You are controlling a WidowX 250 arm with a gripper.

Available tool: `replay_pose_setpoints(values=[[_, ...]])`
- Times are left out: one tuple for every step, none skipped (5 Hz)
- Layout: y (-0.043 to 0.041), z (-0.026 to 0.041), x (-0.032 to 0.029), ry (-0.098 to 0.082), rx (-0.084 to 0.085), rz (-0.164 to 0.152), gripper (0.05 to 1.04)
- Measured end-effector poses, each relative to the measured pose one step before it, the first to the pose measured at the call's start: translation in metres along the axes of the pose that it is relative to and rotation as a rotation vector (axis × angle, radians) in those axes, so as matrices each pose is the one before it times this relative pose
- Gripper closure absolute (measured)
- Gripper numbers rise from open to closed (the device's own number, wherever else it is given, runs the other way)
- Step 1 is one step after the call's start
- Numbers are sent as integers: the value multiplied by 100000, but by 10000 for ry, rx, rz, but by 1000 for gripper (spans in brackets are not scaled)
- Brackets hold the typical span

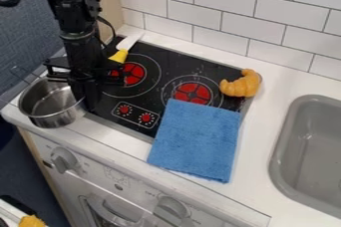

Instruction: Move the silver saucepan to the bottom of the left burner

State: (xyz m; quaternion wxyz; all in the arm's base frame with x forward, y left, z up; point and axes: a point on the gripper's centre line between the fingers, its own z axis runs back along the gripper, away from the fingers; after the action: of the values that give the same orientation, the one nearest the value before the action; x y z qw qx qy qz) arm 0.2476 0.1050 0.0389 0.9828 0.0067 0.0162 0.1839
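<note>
the silver round metal saucepan (48, 102) sits at the front left corner of the white, smooth desk (283, 84), just outside the left edge of the flat black stovetop (174, 62). its side is thin, upright, polished steel, and the black pincer (87, 102) hangs at the part of the rim nearest the stovetop, pointing down, presumably because a narrow wall is the one part such a tool can pinch. the pincer is clamped on that wall.

the pan is not yet on the left burner (134, 73), a red disc within thin pale rings, so the job looks to be at its gripping stage. next would come a small lift and a short shift right, to the burner's front side near the red printed dials (135, 114). held by one side, the rigid pan may tilt or swing, and its base could catch the stovetop's edge.

the white-bladed knife with a yellow handle (118, 56) lies by the stovetop's back left corner, an orange, ridged croissant (241, 83) at its back right corner. a soft, nubby blue cloth (196, 139) drapes over its front edge onto the desk.
</note>
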Motion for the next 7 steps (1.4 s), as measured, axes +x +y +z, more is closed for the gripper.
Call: replay_pose_setpoints(values=[[-1886, 315, 1427, -237, -183, -464, 1007], [-1032, -180, 1213, 0, 2, -215, 1007], [-1133, -1044, 576, 319, 89, -223, 1007], [-705, -365, -228, 132, 91, -147, 1007], [-938, -640, -1042, 280, 99, -173, 981], [-363, -569, -818, 221, 79, 4, 803], [49, 732, -15, -179, -53, 48, 518]])
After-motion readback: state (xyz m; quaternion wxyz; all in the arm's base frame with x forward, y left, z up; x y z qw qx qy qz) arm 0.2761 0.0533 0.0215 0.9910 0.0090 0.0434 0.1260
